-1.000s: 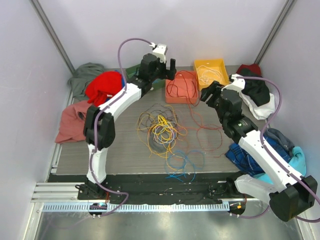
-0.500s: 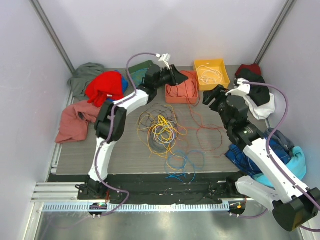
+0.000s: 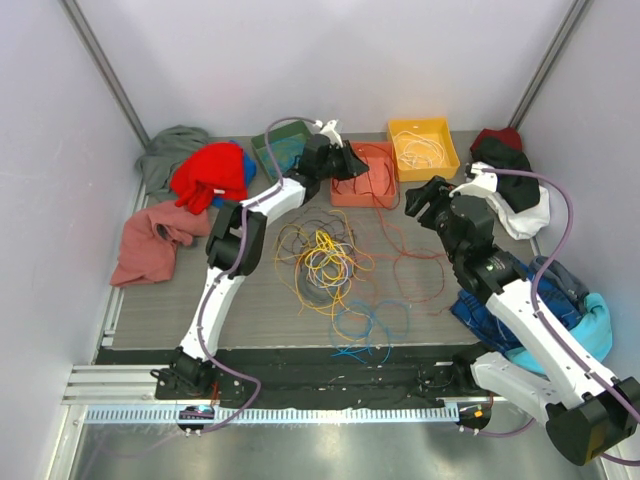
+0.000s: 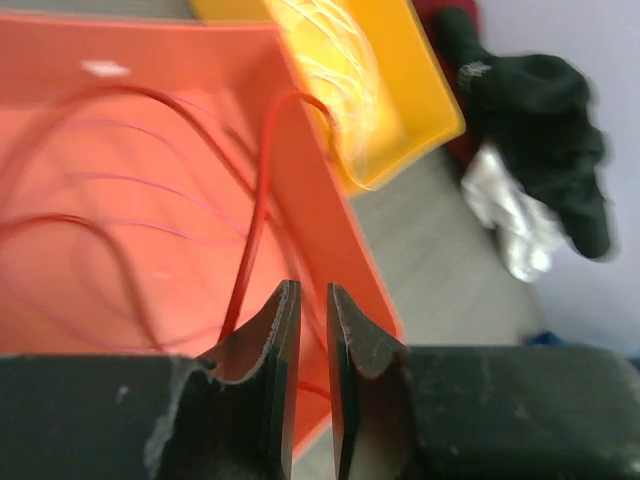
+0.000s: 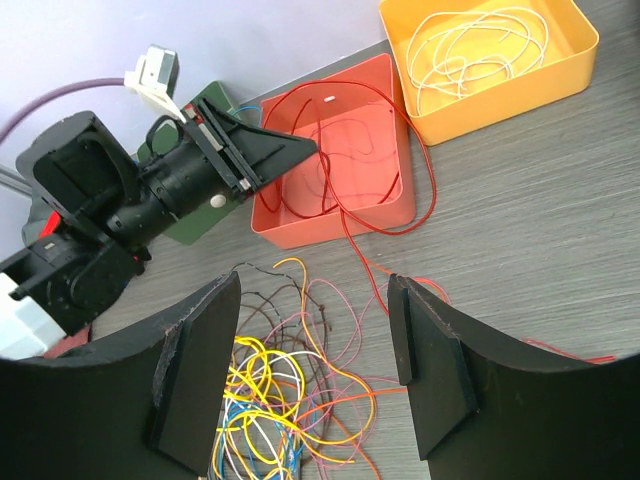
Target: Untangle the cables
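The cables [image 3: 325, 262] lie tangled mid-table: yellow, orange, brown, white and blue loops, also seen under my right gripper [image 5: 312, 370]. That gripper [image 3: 425, 197] hovers open above the table with nothing between its fingers. A red cable [image 3: 410, 255] trails from the table over the rim into the red bin [image 3: 365, 203]. My left gripper [image 3: 355, 163] hangs over that bin, jaws drawn together to a thin slit [image 4: 310, 300] with nothing seen in it. The red cable [image 4: 262, 190] runs behind its left finger. A white cable [image 5: 480, 45] lies coiled in the yellow bin [image 5: 500, 110].
A green bin [image 3: 280, 145] stands left of the red one. Clothes ring the mat: red [image 3: 210, 170], grey [image 3: 170, 150] and pink [image 3: 150, 245] on the left, black and white [image 3: 510, 190] and blue [image 3: 565, 300] on the right. Blue cables [image 3: 365, 330] lie near the front edge.
My left gripper was raised and wide open; it has dropped right over the red bin and closed to a slit. The right arm shifted slightly, jaws unchanged.
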Controlling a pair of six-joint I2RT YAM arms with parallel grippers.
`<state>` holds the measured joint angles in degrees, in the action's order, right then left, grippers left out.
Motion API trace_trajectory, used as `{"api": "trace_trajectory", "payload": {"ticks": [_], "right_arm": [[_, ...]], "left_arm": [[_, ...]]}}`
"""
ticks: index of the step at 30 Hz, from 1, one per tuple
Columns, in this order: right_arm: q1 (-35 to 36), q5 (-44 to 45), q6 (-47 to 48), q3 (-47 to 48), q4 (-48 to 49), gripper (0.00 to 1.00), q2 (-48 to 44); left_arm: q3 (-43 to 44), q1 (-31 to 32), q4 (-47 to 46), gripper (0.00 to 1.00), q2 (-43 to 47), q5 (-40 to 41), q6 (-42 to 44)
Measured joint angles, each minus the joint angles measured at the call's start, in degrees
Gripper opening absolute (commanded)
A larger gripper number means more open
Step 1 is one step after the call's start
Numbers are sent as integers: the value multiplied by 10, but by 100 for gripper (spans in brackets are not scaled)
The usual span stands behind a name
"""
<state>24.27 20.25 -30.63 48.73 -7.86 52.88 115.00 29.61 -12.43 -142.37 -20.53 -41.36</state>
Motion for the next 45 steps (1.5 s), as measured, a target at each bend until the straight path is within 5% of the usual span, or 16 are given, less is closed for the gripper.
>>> {"api": "trace_trajectory", "payload": {"ticks": [9, 12, 17, 18, 19, 31, 37, 45], "right_arm": [[0, 0, 0, -6, -5, 68, 0], [0, 0, 0, -6, -8, 68, 0], [0, 0, 0, -6, -9, 68, -3], [0, 0, 0, -6, -10, 68, -5], [0, 1, 0, -6, -10, 68, -7], [0, 2, 0, -8, -12, 68, -44], [0, 2, -2, -15, -12, 68, -48], [0, 2, -2, -19, -12, 68, -51]], "left_arm": [[23, -25, 133, 18, 0, 122, 105], [-18, -30, 116, 26, 23, 130, 115], [-149, -30, 48, 64, 120, 130, 118], [-160, -29, 39, 92, 138, 130, 120], [-167, -27, 30, 100, 155, 130, 121], [-316, 74, -47, 100, 349, 151, 97], [-416, 124, -40, 100, 327, 190, 25], [-426, 112, -64, 99, 266, 211, -61]]}}
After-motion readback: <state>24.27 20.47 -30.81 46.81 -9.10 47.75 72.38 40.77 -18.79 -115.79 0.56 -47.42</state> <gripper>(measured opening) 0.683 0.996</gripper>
